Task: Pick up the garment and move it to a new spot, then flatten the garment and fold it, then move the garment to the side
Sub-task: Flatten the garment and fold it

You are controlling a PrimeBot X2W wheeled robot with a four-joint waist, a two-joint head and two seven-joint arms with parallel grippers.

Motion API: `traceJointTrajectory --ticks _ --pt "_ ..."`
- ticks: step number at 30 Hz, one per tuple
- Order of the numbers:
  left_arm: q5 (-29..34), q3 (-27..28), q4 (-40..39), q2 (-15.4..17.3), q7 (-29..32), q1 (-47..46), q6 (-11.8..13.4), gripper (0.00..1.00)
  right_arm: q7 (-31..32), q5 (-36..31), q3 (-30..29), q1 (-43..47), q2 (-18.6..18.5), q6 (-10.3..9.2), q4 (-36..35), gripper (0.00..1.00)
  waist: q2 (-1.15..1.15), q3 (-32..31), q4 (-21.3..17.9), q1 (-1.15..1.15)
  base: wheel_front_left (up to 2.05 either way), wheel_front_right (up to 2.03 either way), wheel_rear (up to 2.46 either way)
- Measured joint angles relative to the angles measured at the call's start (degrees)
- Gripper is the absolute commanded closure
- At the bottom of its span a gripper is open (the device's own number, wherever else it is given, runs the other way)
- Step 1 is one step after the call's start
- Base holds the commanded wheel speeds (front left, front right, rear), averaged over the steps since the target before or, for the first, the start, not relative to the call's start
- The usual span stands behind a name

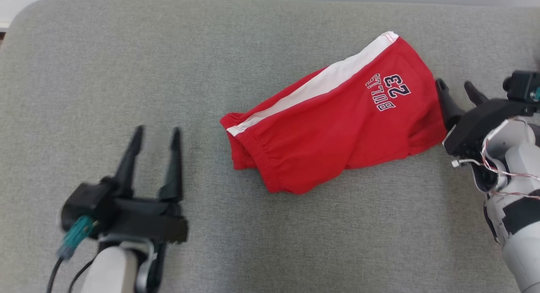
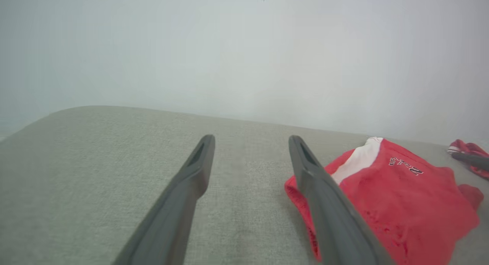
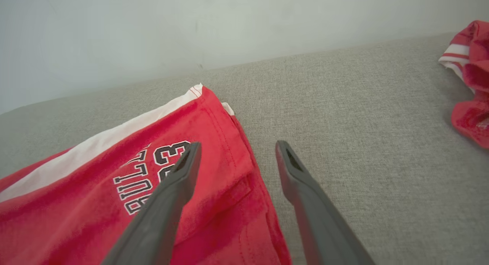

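Red knit shorts [image 1: 333,128], white side stripe [image 1: 325,84] (printed 23), long axis waistband lower left to hem upper right, on grey woven cushion [image 1: 126,52]; left gripper [image 1: 157,130], right gripper [image 1: 455,84] splayed, empty.

I look down on a grey woven cushion [image 1: 126,52] with a rounded far-left corner. Behind it stands a plain pale wall [image 2: 244,47]. At the right edge of my right wrist view, a crumpled red cloth [image 3: 471,85] with white stripes lies on the cushion.
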Motion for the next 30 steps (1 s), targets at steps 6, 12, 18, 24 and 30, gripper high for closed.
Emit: traceJointTrajectory --ticks 6,12,18,24,30 --pt "3.88 5.73 -5.58 -0.54 0.01 4.99 0.82 0.00 -1.21 1.04 1.43 0.95 -1.47 0.00 2.78 0.00 0.00 0.35 1.06 0.00 0.00 0.00 0.00" --pt "5.71 7.69 -6.83 -0.92 0.01 7.99 0.80 0.00 -1.80 2.34 1.53 1.08 -1.54 0.00 7.32 0.00 0.00 0.53 2.19 0.01 0.00 0.00 0.00" --pt "5.72 7.50 -6.77 -0.96 0.01 8.84 1.15 0.00 -1.55 4.23 2.46 0.88 -0.59 0.00 9.71 1.00 0.00 -0.03 2.44 0.00 0.00 0.00 0.00" --pt "5.69 6.83 -6.05 -1.00 0.01 9.87 1.62 0.00 -4.00 7.33 3.90 2.26 0.35 0.00 9.91 1.00 0.00 -1.72 1.92 0.00 0.00 0.00 0.00" --pt "6.56 7.31 -4.89 -1.01 0.01 12.01 1.09 0.00 -6.12 11.78 4.77 6.50 -0.64 0.00 7.19 1.00 0.00 -4.62 0.75 0.00 0.00 0.00 0.00"
